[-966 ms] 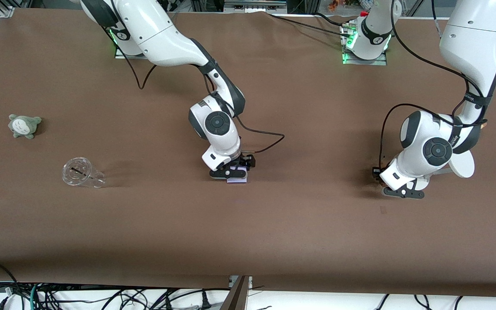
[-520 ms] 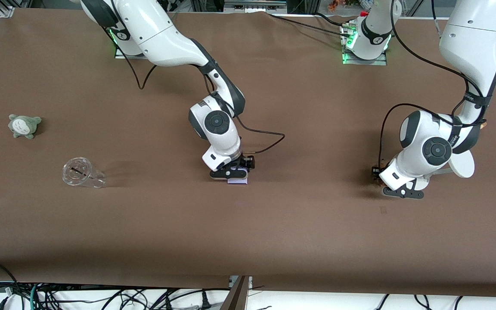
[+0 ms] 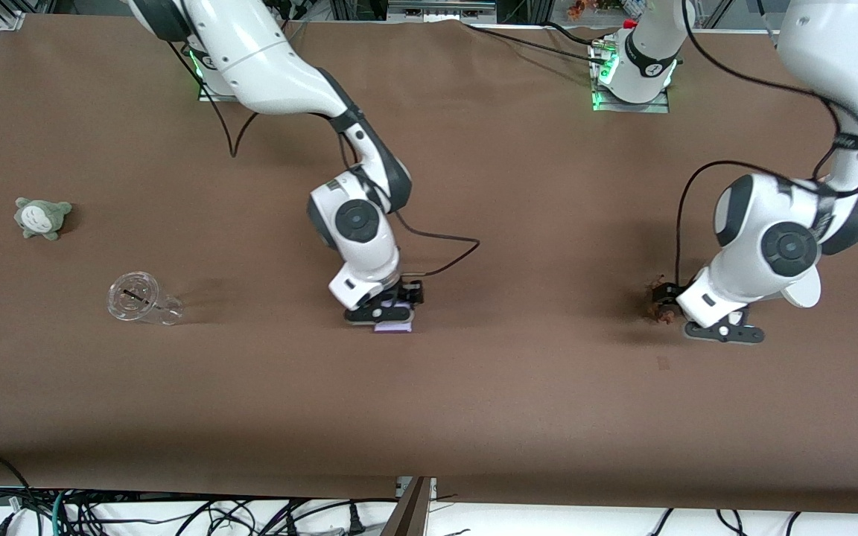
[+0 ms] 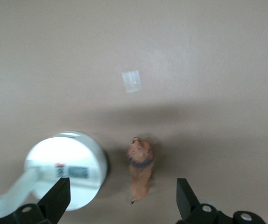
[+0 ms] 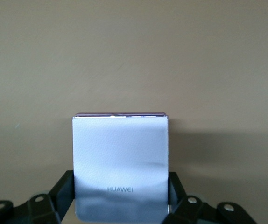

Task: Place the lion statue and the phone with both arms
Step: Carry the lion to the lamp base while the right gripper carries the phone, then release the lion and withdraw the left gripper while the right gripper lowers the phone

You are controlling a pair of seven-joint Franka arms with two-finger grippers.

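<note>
The lion statue (image 3: 656, 305), a tiny orange-brown figurine, lies on the brown table toward the left arm's end. In the left wrist view the lion (image 4: 141, 169) lies below and between my spread fingers, untouched. My left gripper (image 3: 723, 333) (image 4: 120, 205) is open and empty, raised above the lion. My right gripper (image 3: 378, 314) (image 5: 120, 198) is shut on the phone (image 3: 392, 326), a pale lavender slab (image 5: 120, 156), and holds it at mid table. I cannot tell whether the phone touches the cloth.
A white round-based stand (image 3: 801, 289) (image 4: 66, 168) stands beside the lion, partly hidden by the left arm. A clear plastic cup (image 3: 142, 299) stands upright and a grey-green plush (image 3: 43, 217) sits toward the right arm's end. A small tape mark (image 3: 662, 362) is near the lion.
My left gripper has drawn up and away toward the left arm's end, uncovering the lion on the table. My right gripper has shifted toward the right arm's end with the phone.
</note>
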